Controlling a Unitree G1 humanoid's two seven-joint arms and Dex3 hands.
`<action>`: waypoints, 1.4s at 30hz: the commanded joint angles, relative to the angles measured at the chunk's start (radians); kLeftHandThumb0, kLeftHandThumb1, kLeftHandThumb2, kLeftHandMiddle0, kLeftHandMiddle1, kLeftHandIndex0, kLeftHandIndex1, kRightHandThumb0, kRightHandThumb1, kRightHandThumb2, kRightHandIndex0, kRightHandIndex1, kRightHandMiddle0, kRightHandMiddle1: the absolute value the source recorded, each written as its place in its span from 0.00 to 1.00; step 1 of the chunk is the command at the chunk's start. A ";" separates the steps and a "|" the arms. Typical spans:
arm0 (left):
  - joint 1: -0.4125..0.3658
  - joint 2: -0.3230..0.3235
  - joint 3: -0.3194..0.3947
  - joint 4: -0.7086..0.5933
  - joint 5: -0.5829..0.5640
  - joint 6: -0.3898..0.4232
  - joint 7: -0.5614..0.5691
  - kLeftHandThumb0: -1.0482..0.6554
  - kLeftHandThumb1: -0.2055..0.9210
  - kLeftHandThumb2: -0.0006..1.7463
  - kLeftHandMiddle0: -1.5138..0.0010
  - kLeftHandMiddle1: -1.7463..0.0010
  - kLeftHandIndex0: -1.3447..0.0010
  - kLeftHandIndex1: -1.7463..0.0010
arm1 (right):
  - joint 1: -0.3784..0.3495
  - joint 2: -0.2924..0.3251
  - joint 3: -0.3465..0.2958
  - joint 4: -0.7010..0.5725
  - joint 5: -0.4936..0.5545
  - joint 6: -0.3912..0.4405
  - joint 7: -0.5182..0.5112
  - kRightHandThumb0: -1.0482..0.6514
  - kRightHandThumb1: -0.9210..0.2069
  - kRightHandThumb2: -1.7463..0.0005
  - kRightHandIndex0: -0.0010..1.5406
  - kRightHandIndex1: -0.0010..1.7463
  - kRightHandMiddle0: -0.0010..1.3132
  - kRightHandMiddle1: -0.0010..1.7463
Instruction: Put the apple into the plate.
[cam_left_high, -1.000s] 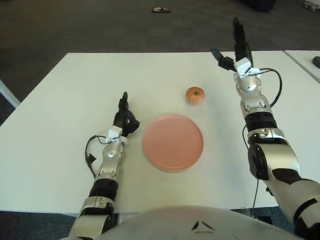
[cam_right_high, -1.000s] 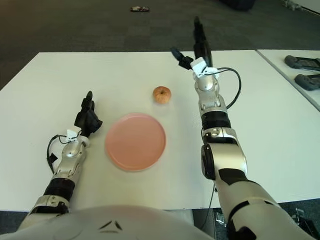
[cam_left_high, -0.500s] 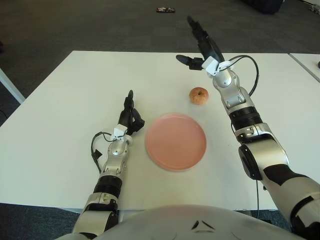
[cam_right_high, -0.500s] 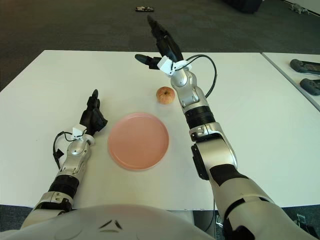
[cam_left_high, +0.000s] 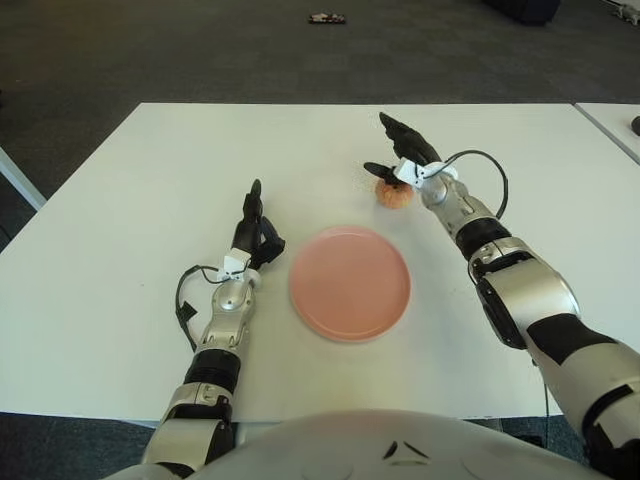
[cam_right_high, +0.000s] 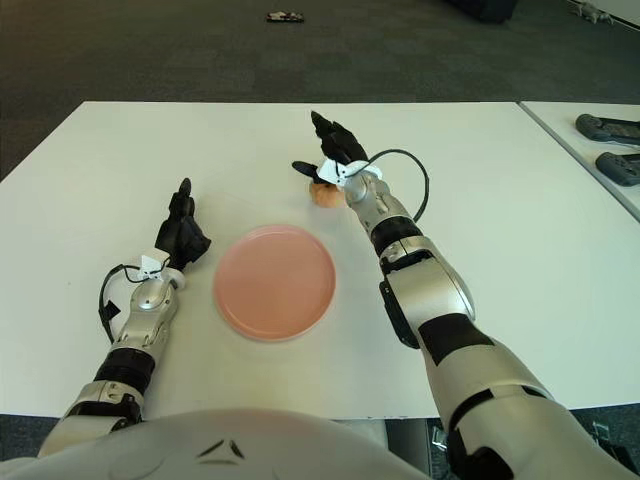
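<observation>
Apple (cam_left_high: 393, 194) on the white worktop (cam_left_high: 120, 200), just beyond the far right rim of the pink plate (cam_left_high: 349, 283), not in it. Right hand (cam_left_high: 401, 156) directly over the apple, fingers spread apart above and beside it, not closed around it; contact impossible to tell. Left hand (cam_left_high: 252, 231) left of the plate, fingers loosely extended, holding nothing.
</observation>
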 joint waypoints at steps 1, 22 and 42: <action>0.008 0.000 0.000 0.026 0.006 0.024 0.001 0.03 1.00 0.70 0.99 1.00 1.00 0.91 | -0.055 -0.010 0.024 0.031 -0.020 -0.023 -0.025 0.00 0.00 0.57 0.00 0.00 0.00 0.00; 0.013 -0.003 0.004 0.015 0.004 0.037 0.006 0.03 1.00 0.70 0.99 1.00 1.00 0.92 | -0.064 -0.029 0.059 0.089 -0.011 0.047 0.011 0.00 0.00 0.53 0.00 0.00 0.00 0.00; 0.008 -0.003 0.006 0.027 0.005 0.030 0.012 0.02 1.00 0.69 0.99 1.00 1.00 0.93 | -0.031 -0.037 0.063 0.096 -0.011 0.063 0.010 0.00 0.00 0.52 0.00 0.00 0.00 0.00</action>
